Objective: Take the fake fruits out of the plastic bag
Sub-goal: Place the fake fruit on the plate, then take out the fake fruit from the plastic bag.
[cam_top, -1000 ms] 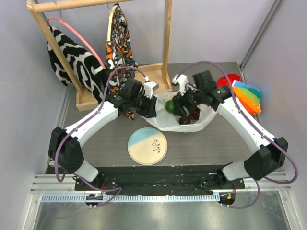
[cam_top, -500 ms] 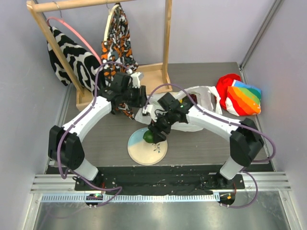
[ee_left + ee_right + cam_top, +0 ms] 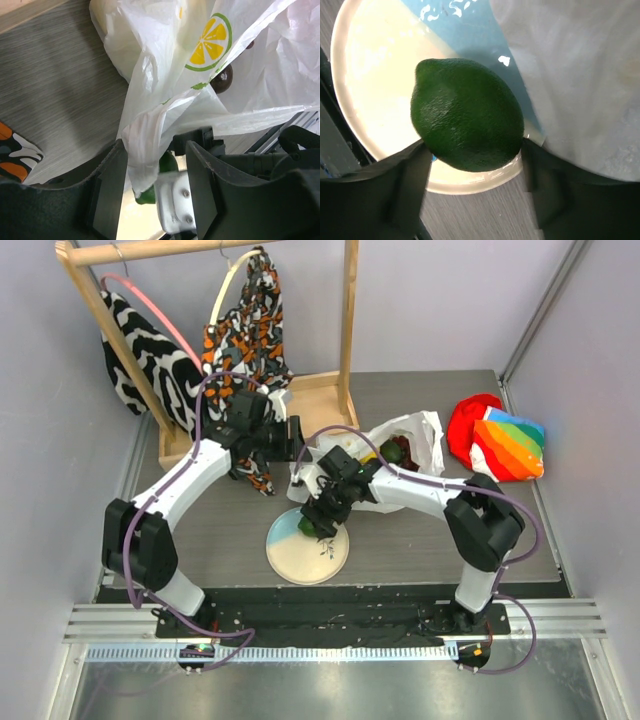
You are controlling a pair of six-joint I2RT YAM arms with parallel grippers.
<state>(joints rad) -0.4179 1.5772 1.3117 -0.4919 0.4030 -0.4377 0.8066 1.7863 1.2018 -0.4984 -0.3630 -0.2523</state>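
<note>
The white plastic bag [image 3: 415, 430] lies at mid table, its mouth facing right, with dark fruits [image 3: 395, 452] inside. My left gripper [image 3: 293, 450] is part open around a bunched fold at the bag's left edge [image 3: 145, 145], and the film pulls taut from it. A lemon print and a dark oval fruit [image 3: 222, 80] show through the bag [image 3: 165, 65]. My right gripper [image 3: 312, 523] is opening around a dark green lime [image 3: 467, 115] just over the blue-and-cream plate [image 3: 370, 75], at its far-left rim [image 3: 320, 560].
A wooden clothes rack [image 3: 330, 390] stands at the back left with a black-and-white cloth [image 3: 150, 350] and an orange patterned cloth [image 3: 245, 330] hanging from it. A red and rainbow-striped cloth [image 3: 500, 440] lies at the right edge.
My right gripper has carried the lime out of the bag and left to above the plate. My left gripper has drawn back and left with the bag's edge.
</note>
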